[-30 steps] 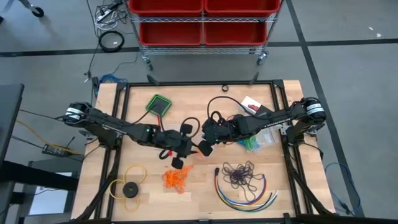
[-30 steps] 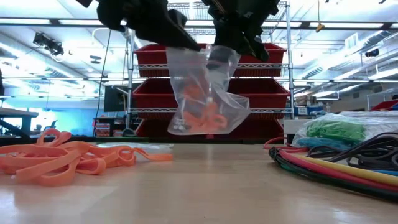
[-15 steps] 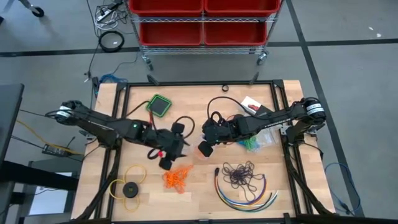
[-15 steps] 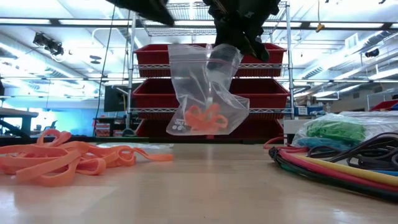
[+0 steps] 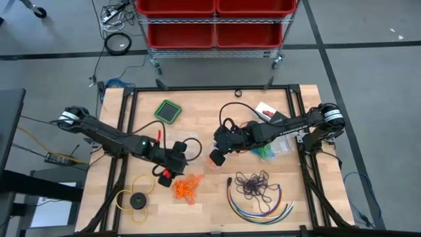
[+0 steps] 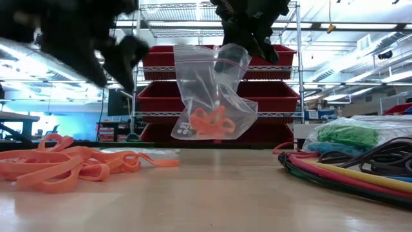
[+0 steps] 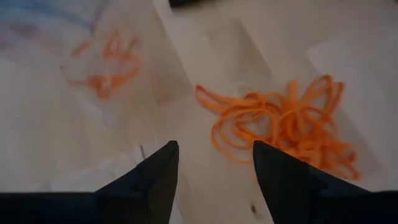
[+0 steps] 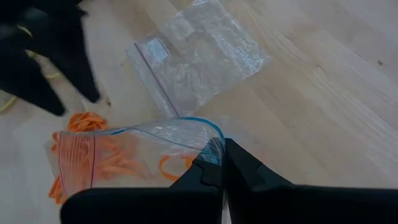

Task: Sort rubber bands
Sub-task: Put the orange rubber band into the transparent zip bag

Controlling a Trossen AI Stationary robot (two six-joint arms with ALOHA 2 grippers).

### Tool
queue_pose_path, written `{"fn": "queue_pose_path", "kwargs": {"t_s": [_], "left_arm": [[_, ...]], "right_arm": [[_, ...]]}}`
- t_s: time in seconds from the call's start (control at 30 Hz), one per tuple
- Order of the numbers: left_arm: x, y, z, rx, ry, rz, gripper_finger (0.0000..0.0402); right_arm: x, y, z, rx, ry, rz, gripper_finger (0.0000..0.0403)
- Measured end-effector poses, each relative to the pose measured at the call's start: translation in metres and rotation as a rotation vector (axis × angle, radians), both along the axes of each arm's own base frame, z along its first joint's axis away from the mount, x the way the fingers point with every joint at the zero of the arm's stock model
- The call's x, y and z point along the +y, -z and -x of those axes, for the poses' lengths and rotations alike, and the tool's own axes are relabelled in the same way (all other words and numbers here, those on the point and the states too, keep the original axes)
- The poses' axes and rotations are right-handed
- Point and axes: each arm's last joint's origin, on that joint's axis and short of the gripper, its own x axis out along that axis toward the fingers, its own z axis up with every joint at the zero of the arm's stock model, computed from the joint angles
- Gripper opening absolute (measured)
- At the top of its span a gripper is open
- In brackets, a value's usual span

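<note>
Right end effector holds up a clear bag of orange bands; left end effector is spread open over the loose orange pile.

High view: the left end effector (image 5: 172, 164) sits just left of the orange bands (image 5: 186, 188) on the counter (image 5: 210, 210); the right end effector (image 5: 217, 157) is at centre, with dark bands (image 5: 255, 184) and cables (image 5: 263, 209) near right, a yellow ring (image 5: 135, 192) near left and a green pad (image 5: 168, 110) far left.
Low view: the bag (image 6: 212, 96) hangs clear of the counter; a bag of green bands (image 6: 347, 136) lies right.
Left wrist view: open fingers (image 7: 155, 180) frame the pile.
Right wrist view: shut fingers (image 8: 214, 168) pinch the bag's rim; an empty bag (image 8: 196, 53) lies beyond.
</note>
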Motion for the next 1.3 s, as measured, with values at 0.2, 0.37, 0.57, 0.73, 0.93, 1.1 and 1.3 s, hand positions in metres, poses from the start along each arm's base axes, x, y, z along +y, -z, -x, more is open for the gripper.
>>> {"fn": "queue_pose_path", "kwargs": {"t_s": [0.2, 0.37, 0.57, 0.73, 0.93, 1.1, 1.3], "left_arm": [[0.012, 0.043, 0.01, -0.046, -0.046, 0.155, 0.0213], [0.015, 0.067, 0.016, -0.028, -0.083, 0.226, 0.0201], [0.011, 0.079, 0.01, -0.018, -0.073, 0.312, 0.0173], [0.013, 0.092, 0.006, 0.012, -0.133, 0.287, 0.0162], [0.014, 0.104, 0.001, 0.035, -0.164, 0.288, 0.016], [0.016, 0.106, 0.0, 0.026, -0.175, 0.26, 0.012], [0.016, 0.107, -0.001, 0.004, -0.137, 0.206, 0.0011]], "right_arm": [[0.0, 0.0, 0.0, 0.001, -0.001, 0.002, 0.0], [-0.001, 0.0, 0.0, -0.002, 0.0, 0.004, 0.0], [-0.001, -0.001, -0.001, -0.009, 0.001, 0.004, 0.0], [-0.001, -0.001, -0.001, -0.008, 0.001, 0.004, 0.0], [-0.001, 0.0, -0.001, -0.006, -0.002, 0.006, 0.0], [-0.001, 0.0, -0.001, -0.006, -0.002, 0.006, 0.0], [-0.001, 0.0, -0.001, -0.006, -0.002, 0.005, 0.0]]}}
